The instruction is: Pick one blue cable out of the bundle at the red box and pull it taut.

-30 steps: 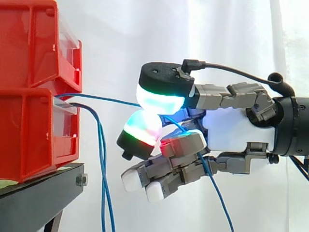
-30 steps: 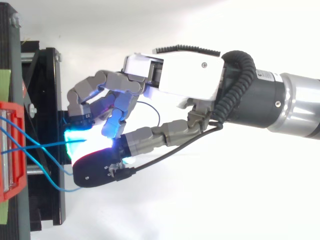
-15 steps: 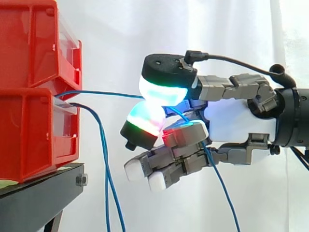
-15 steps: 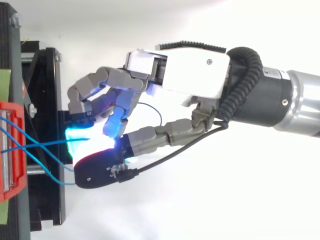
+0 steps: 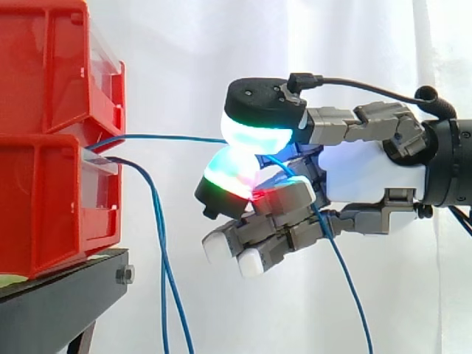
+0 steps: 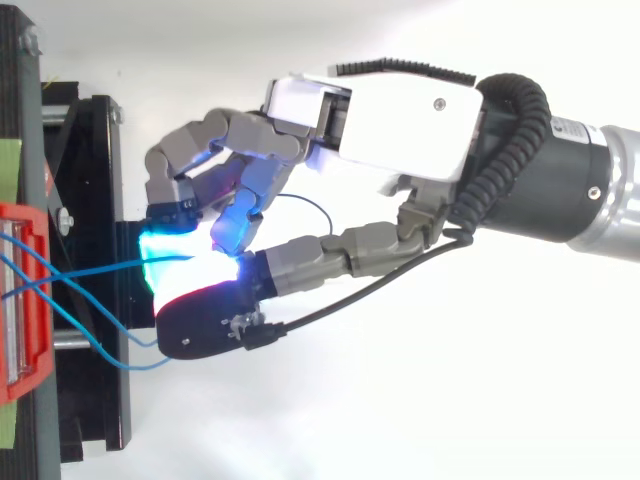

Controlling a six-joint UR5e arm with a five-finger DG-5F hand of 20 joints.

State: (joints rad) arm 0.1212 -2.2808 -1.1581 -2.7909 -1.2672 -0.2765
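Two stacked red bins stand at the left on a black stand. A thin blue cable runs almost level and straight from the lower bin's front to my hand, which is shut on it between two glowing pads. Behind the pinch the cable's free end hangs down to the lower right. Other blue cables droop from the bin straight down. In the top view the held cable leaves the bin and crosses another before reaching the hand.
A white curtain hangs behind everything. The black stand juts out under the bins below the hand's fingertips. To the right, the arm stretches to the view's edge.
The hand has drawn back to the right and risen slightly, away from the bins. The pinched blue cable has gone from slanting to nearly level and straighter.
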